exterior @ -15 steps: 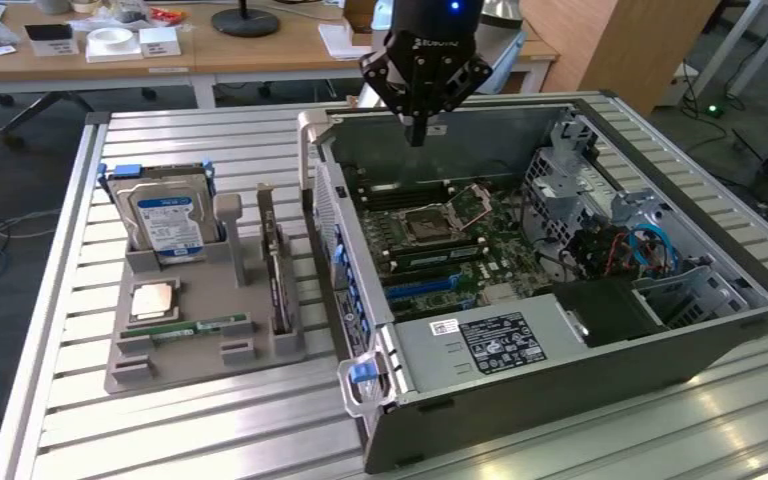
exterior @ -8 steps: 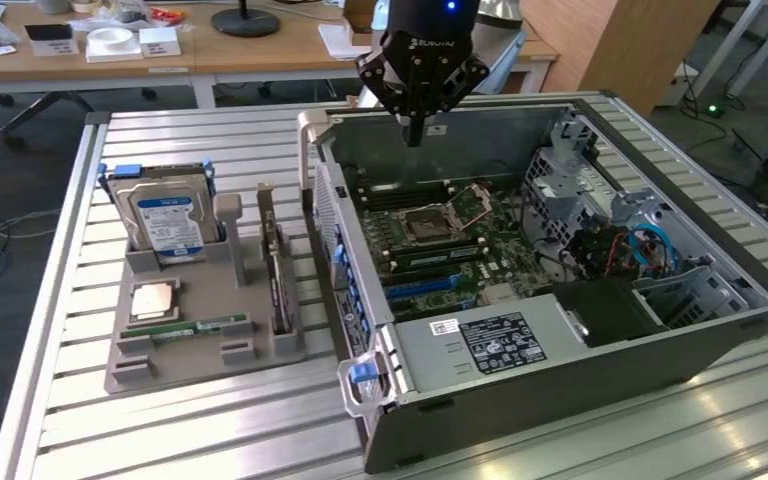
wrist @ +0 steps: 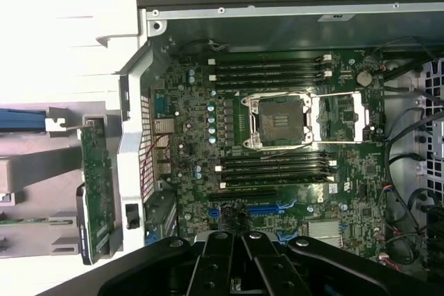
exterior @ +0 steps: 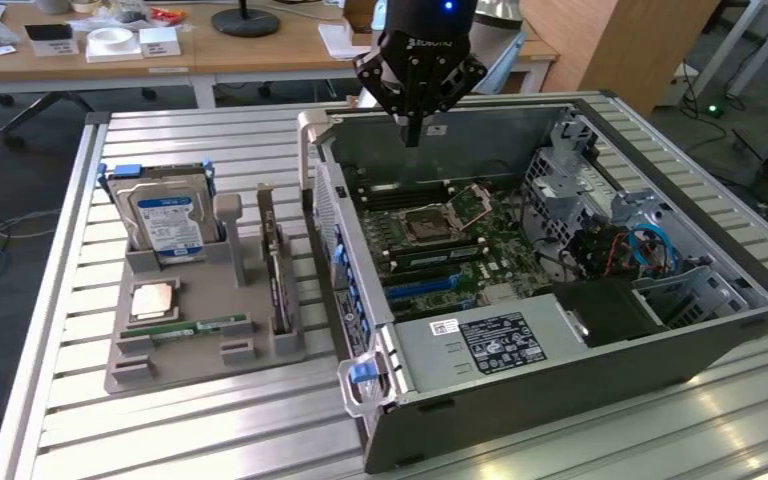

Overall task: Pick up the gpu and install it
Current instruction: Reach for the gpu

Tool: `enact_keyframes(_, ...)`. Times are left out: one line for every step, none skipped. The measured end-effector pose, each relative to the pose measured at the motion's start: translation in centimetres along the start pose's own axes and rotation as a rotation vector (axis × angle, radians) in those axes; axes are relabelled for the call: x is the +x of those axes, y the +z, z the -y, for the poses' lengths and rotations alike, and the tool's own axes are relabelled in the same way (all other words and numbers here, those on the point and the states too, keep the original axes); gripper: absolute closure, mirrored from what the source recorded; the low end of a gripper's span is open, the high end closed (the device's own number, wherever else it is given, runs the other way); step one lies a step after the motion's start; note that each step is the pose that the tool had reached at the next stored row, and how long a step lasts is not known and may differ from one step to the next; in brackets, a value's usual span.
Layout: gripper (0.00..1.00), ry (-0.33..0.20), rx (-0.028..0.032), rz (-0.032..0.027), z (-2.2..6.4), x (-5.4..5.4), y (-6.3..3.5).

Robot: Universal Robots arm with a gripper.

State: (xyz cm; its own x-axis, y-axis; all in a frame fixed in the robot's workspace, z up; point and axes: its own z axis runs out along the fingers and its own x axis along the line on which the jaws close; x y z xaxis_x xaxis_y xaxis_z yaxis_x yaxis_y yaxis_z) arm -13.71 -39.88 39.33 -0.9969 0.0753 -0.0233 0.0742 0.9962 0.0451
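gpu (exterior: pixel 275 270) stood on edge in a slot of the grey parts holder (exterior: pixel 171 365), just beside the open computer case (exterior: pixel 584 390). Above the case's motherboard (exterior: pixel 451 235), the gripper (exterior: pixel 414 130) hung shut and empty, well apart from the card

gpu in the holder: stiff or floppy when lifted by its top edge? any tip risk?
The gpu is a thin circuit board: probably stiff and light, with exposed parts likely fragile. It stands on edge in a grey holder slot, so it would likely tip over once unsupported.
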Motion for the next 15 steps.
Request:
enact_keyframes(0.89, 0.000, 0.0000, -0.0001, 0.00, 0.02, 0.00)
enact_keyframes(0.89, 0.000, 0.0001, 0.0000, 0.00, 0.05, 0.00)
enact_keyframes(0.89, 0.000, 0.0000, 0.0000, 0.01, 0.08, 0.00)
enact_keyframes(0.89, 0.000, 0.0000, 0.0000, 0.01, 0.11, 0.00)
enact_keyframes(0.89, 0.000, 0.0000, 0.0000, 0.01, 0.13, 0.00)
enact_keyframes(0.89, 0.000, 0.0000, 0.0000, 0.01, 0.16, 0.00)
enact_keyframes(0.89, 0.000, 0.0000, 0.0000, 0.01, 0.19, -0.01)
enact_keyframes(0.89, 0.000, 0.0000, 0.0000, 0.01, 0.21, -0.01)
enact_keyframes(0.89, 0.000, 0.0000, 0.0000, 0.02, 0.24, -0.01)
enact_keyframes(0.89, 0.000, 0.0000, 0.0000, 0.02, 0.27, -0.01)
enact_keyframes(0.89, 0.000, 0.0000, 0.0000, 0.02, 0.32, -0.01)
enact_keyframes(0.89, 0.000, 0.0001, 0.0000, 0.03, 0.38, -0.01)
enact_keyframes(0.89, 0.000, 0.0000, 0.0000, 0.03, 0.43, -0.01)
enact_keyframes(0.89, 0.000, 0.0000, 0.0000, 0.04, 0.49, -0.01)
enact_keyframes(0.89, 0.000, 0.0000, 0.0000, 0.04, 0.55, -0.01)
